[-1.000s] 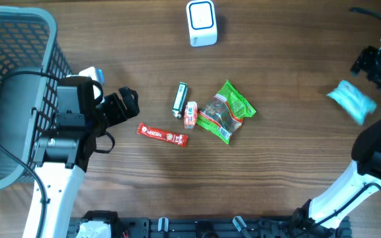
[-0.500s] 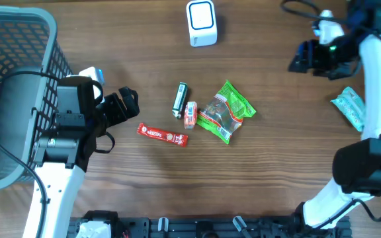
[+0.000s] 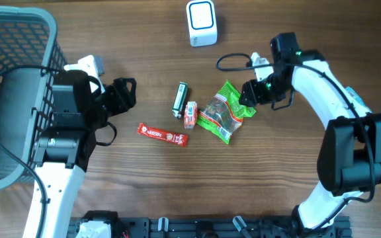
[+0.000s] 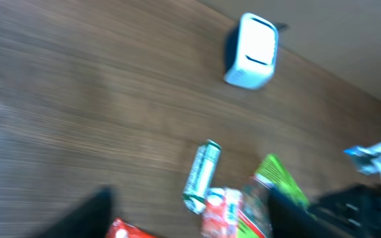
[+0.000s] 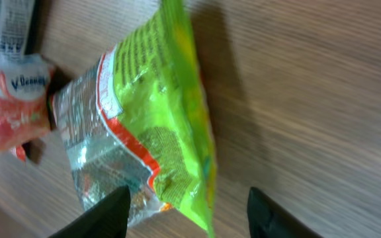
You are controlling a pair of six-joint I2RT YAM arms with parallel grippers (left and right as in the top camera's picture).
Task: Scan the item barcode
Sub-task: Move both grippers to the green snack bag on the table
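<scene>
Several items lie mid-table: a green tube (image 3: 180, 99), a small red and white packet (image 3: 190, 114), a green snack bag (image 3: 225, 112) and a red bar (image 3: 162, 135). The white scanner (image 3: 202, 23) stands at the far edge. My right gripper (image 3: 251, 92) hovers at the bag's right end. In the right wrist view it (image 5: 187, 218) is open, its fingers (image 5: 104, 211) on either side of the green bag (image 5: 157, 125), not touching it. My left gripper (image 3: 121, 99) is open and holds nothing, left of the items. The blurred left wrist view shows the scanner (image 4: 252, 49) and the tube (image 4: 202, 173).
A dark mesh basket (image 3: 5, 39) fills the table's left end, just behind my left arm. A black cable loops from my right wrist above the green bag.
My right arm has swung in from the far right edge to the green bag. My left gripper has shifted slightly toward the far side, and its jaws have narrowed.
</scene>
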